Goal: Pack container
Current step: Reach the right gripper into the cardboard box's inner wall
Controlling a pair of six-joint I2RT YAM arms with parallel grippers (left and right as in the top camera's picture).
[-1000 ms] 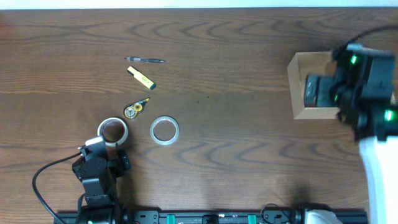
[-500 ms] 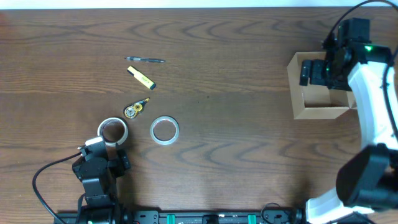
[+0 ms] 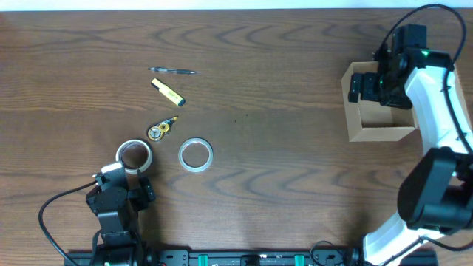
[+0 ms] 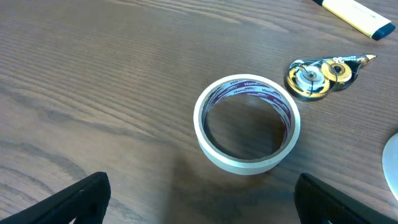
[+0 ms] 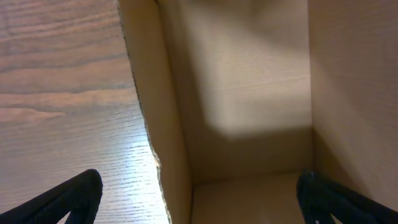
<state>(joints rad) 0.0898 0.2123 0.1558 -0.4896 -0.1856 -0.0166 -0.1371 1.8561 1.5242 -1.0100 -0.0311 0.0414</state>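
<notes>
The container is a tan cardboard box, open at the top, at the table's right side. My right gripper hovers open and empty over its left part. In the right wrist view the open gripper straddles the box's left wall, and the bare inside of the box shows. My left gripper is open and empty at the front left, just short of a white tape roll. In the left wrist view that roll lies flat ahead of the open gripper.
A clear tape ring lies right of the white roll. A gold correction-tape dispenser, a yellow highlighter and a pen lie behind them. The dispenser and highlighter also show in the left wrist view.
My right arm has come down, and its gripper has shifted slightly left over the box. The left arm and the loose items have not moved.
</notes>
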